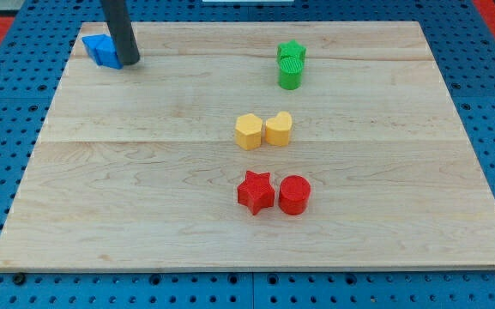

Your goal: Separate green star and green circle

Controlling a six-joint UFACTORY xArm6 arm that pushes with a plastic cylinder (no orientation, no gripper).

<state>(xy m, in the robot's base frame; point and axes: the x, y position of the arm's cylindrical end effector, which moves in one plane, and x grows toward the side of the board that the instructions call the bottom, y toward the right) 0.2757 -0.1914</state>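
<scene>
The green star (292, 52) sits near the view's top, right of centre, and the green circle (290, 75) touches it just below. My tip (130, 62) is far to the left, at the board's top left corner, right beside a blue block (102, 50). The tip is well apart from both green blocks.
A yellow hexagon (248, 131) and a yellow heart (279, 129) touch each other at the board's middle. A red star (256, 191) and a red circle (295, 195) sit side by side lower down. The wooden board (101, 197) lies on a blue pegboard surface.
</scene>
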